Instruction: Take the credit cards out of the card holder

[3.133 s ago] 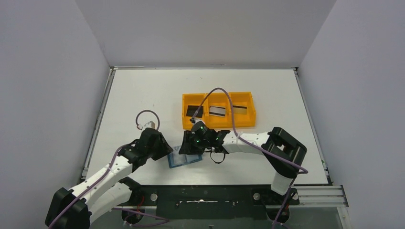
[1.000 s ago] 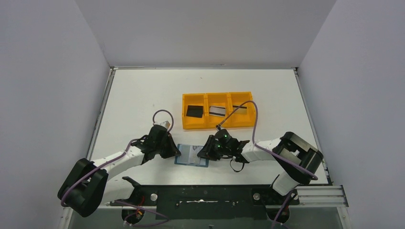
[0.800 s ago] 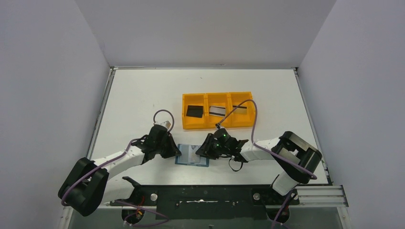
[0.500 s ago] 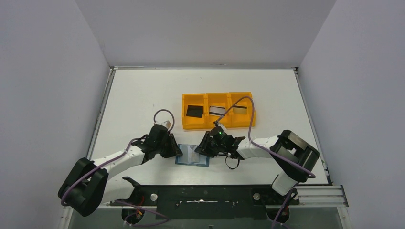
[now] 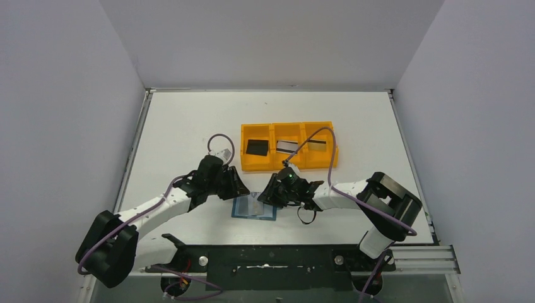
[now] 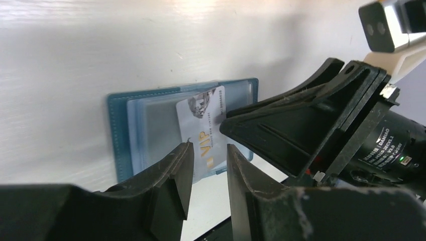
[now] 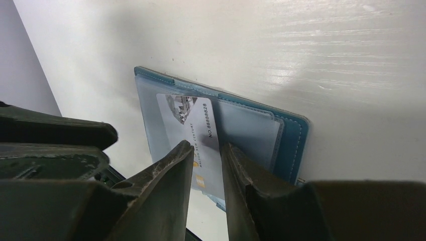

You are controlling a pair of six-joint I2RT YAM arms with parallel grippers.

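The card holder point(image 5: 253, 208) lies spread flat on the worktop point(image 5: 189, 126) by the near edge, pockets up, so both arms can reach it. The right gripper point(image 7: 207, 146) comes in low from the right, narrowly parted, tips on the silver card point(image 7: 193, 125), clamping nothing, probably to slide it out. The left gripper point(image 6: 208, 149), slightly open and empty, hangs over the holder's left side, forearm stretched low.

teal card holder point(image 6: 116, 135), silver card point(image 6: 203, 130), orange tray point(image 5: 249, 165)

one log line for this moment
wallet: open flat; card: lying on it; left claw: open, empty; right claw: open, tip at card
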